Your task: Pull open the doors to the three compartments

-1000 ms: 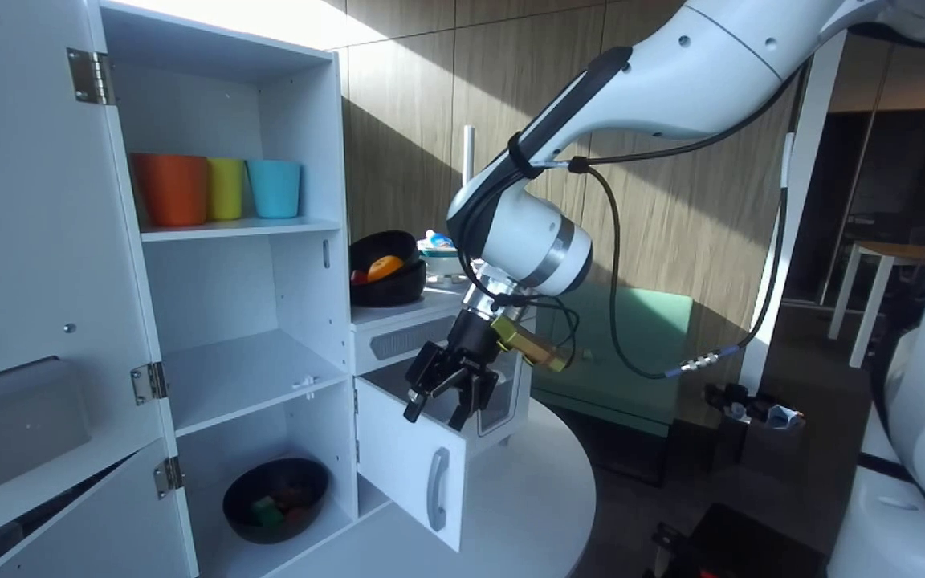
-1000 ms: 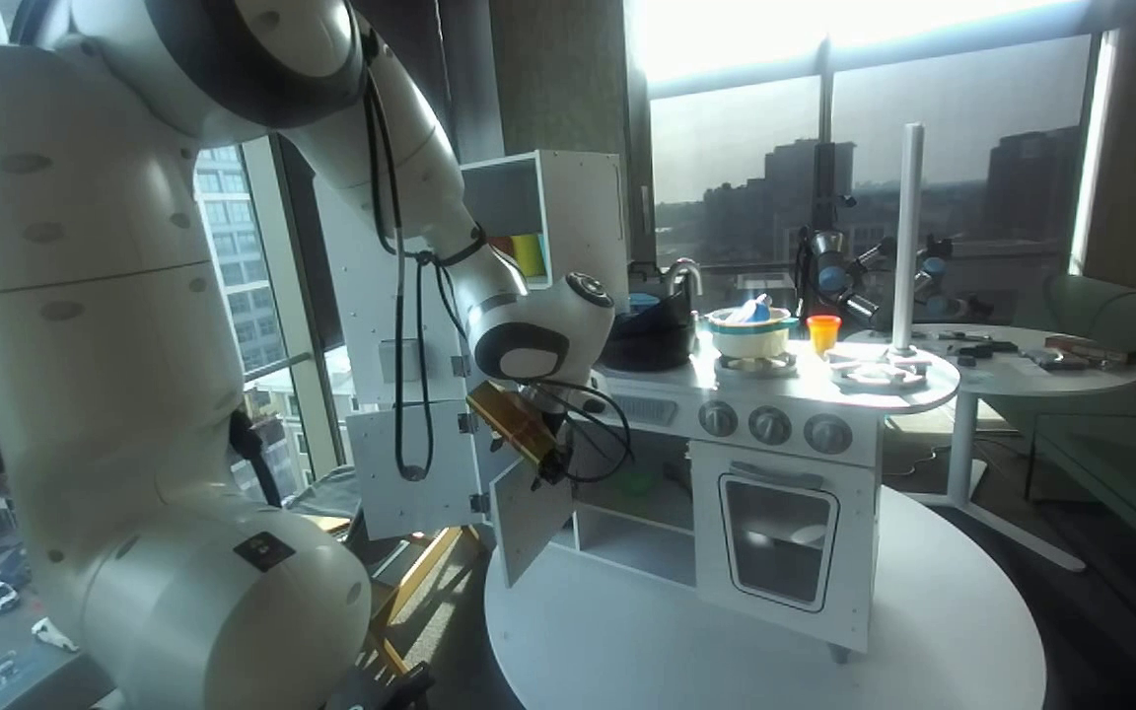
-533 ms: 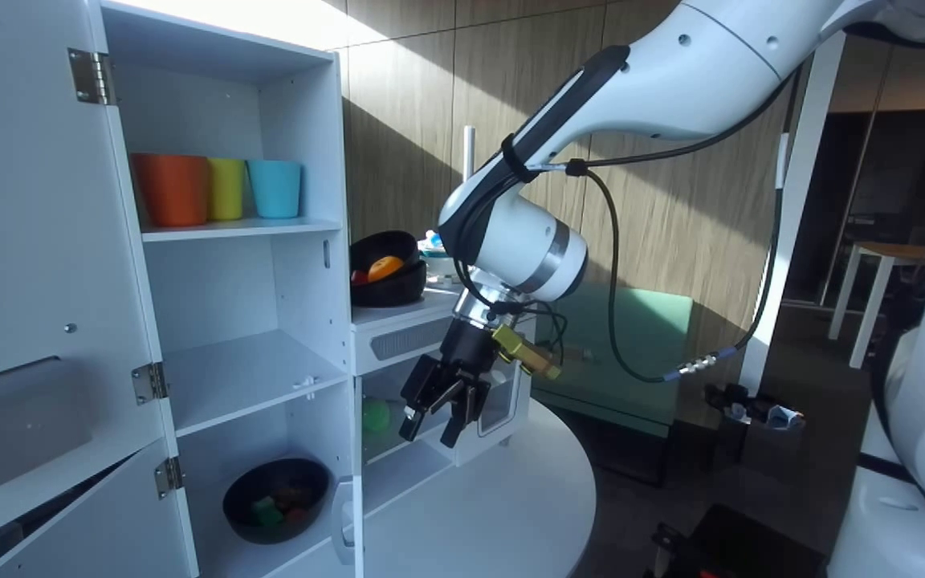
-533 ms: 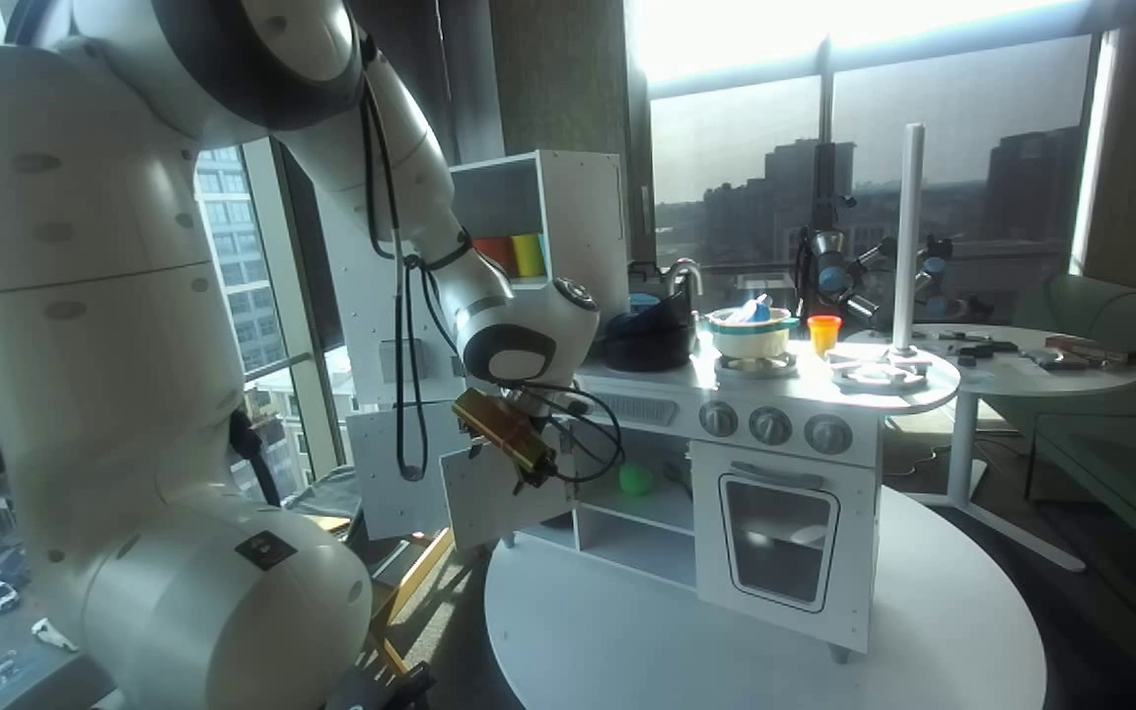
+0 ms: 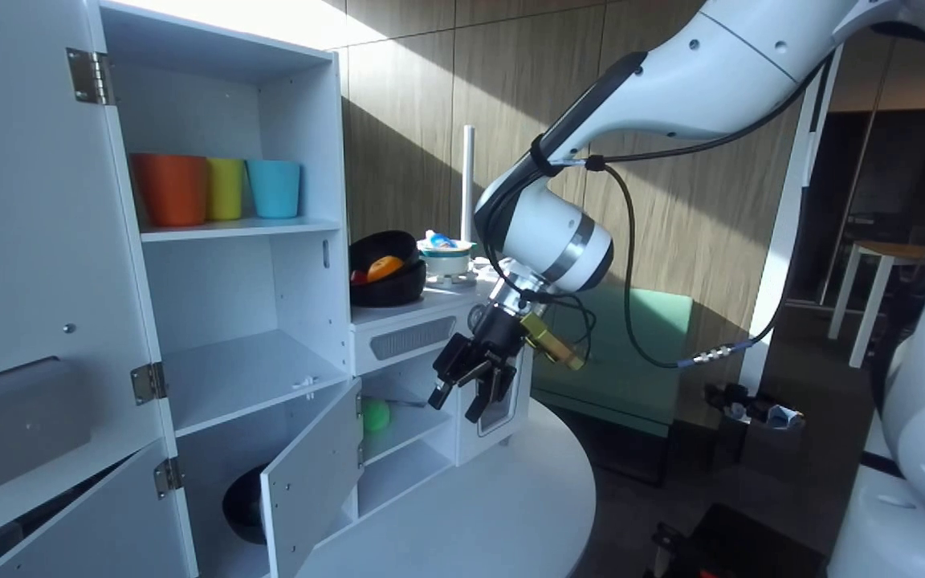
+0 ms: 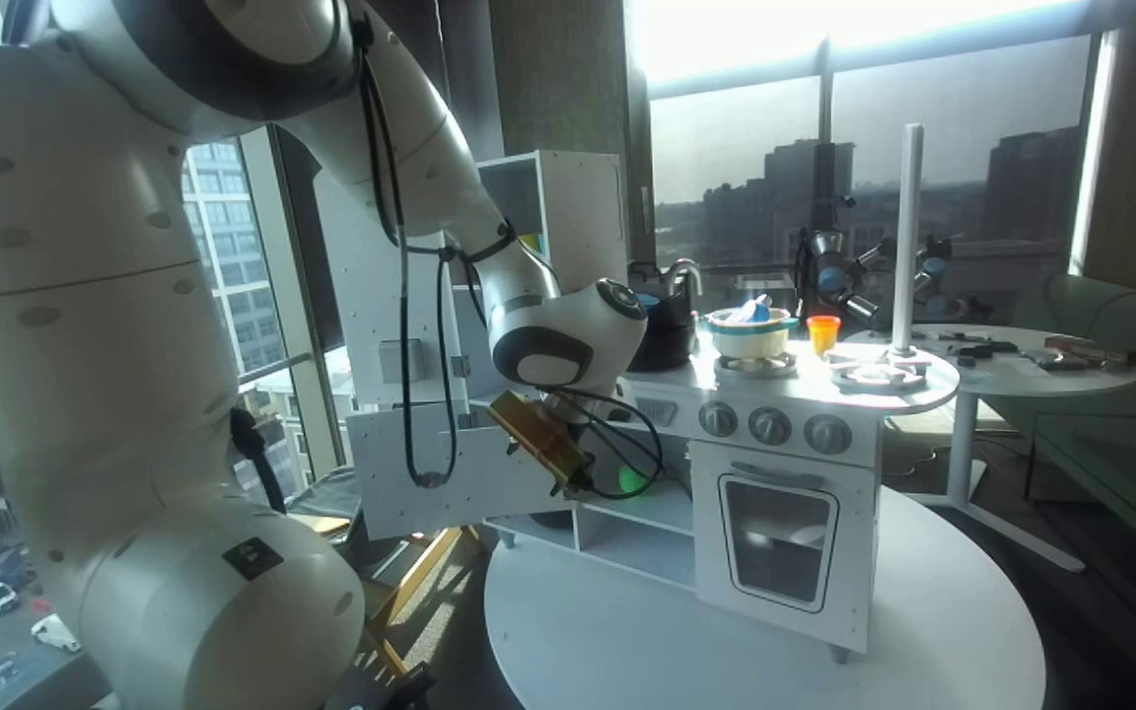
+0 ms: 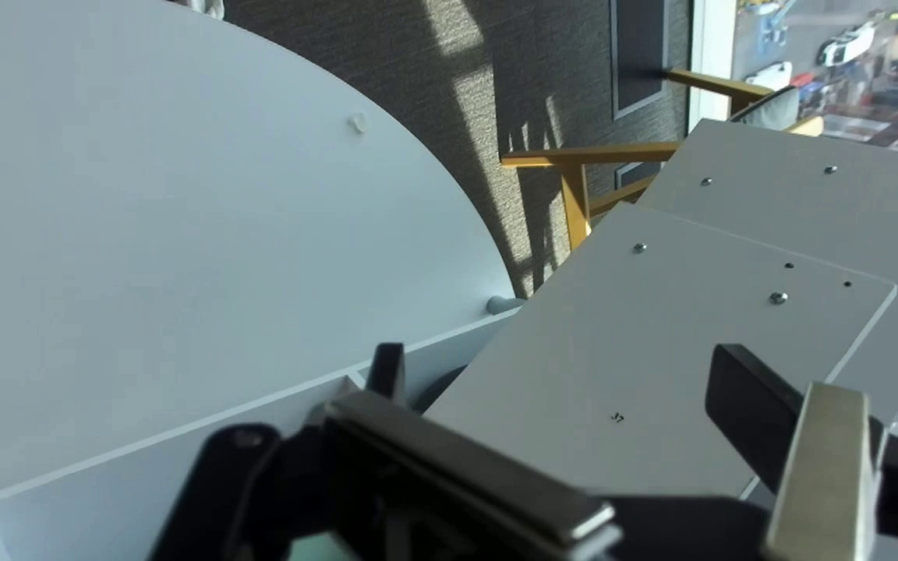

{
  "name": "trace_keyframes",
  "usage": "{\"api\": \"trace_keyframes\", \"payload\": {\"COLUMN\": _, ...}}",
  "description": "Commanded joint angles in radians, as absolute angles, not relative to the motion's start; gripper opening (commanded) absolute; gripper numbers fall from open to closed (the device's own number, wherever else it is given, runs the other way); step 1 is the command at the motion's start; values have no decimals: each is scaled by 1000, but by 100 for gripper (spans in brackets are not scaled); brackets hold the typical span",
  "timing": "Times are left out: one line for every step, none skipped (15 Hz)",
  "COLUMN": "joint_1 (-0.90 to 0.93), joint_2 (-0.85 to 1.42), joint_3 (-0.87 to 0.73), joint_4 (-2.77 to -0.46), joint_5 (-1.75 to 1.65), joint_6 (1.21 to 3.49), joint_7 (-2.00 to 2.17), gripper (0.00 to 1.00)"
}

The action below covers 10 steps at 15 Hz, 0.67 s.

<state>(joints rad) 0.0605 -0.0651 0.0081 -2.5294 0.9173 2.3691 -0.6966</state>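
The door (image 5: 318, 478) swings wider, now angled before the cupboard (image 5: 238, 361), so its compartment (image 5: 410, 423) lies bare; the gripper (image 5: 456, 405), spread on nothing, hangs apart, presumably to clear the swing

Sunlight slants across the wall (image 5: 398, 88) behind the gripper (image 5: 455, 405) — glare whitens the top of the window (image 6: 736, 118) beyond it — and the fingers (image 7: 819, 483) blur in the wrist view.

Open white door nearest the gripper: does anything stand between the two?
Nothing visible stands between the gripper and the open white door; the round green thing sits inside the compartment, off that path.
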Motion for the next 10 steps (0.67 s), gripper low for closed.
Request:
{"api": "trace_keyframes", "payload": {"joint_1": 48, "joint_2": -62, "joint_3": 5, "joint_4": -2529, "joint_5": 915, "joint_6": 2331, "joint_7": -706, "gripper": 100}}
{"api": "trace_keyframes", "payload": {"joint_1": 44, "joint_2": -58, "joint_3": 2, "joint_4": -2529, "joint_5": 915, "joint_6": 2316, "joint_7": -713, "gripper": 100}}
{"api": "trace_keyframes", "payload": {"joint_1": 44, "joint_2": -55, "joint_3": 2, "joint_4": -2529, "joint_5": 915, "joint_6": 2314, "joint_7": -715, "gripper": 100}}
{"api": "trace_keyframes", "payload": {"joint_1": 44, "joint_2": -53, "joint_3": 2, "joint_4": -2528, "joint_5": 915, "joint_6": 2312, "joint_7": -716, "gripper": 100}}
{"api": "trace_keyframes", "payload": {"joint_1": 44, "joint_2": -53, "joint_3": 3, "joint_4": -2528, "joint_5": 915, "joint_6": 2310, "joint_7": -716, "gripper": 100}}
{"api": "trace_keyframes", "payload": {"joint_1": 44, "joint_2": -53, "joint_3": 3, "joint_4": -2528, "joint_5": 915, "joint_6": 2308, "joint_7": -716, "gripper": 100}}
{"api": "trace_keyframes", "payload": {"joint_1": 44, "joint_2": -53, "joint_3": 3, "joint_4": -2528, "joint_5": 915, "joint_6": 2307, "joint_7": -716, "gripper": 100}}
{"api": "trace_keyframes", "payload": {"joint_1": 44, "joint_2": -53, "joint_3": 3, "joint_4": -2528, "joint_5": 915, "joint_6": 2306, "joint_7": -716, "gripper": 100}}
{"api": "trace_keyframes", "payload": {"joint_1": 44, "joint_2": -53, "joint_3": 3, "joint_4": -2528, "joint_5": 915, "joint_6": 2306, "joint_7": -716, "gripper": 100}}
{"api": "trace_keyframes", "payload": {"joint_1": 55, "joint_2": -81, "joint_3": 21, "joint_4": -2538, "joint_5": 849, "joint_6": 2368, "joint_7": -681, "gripper": 100}}
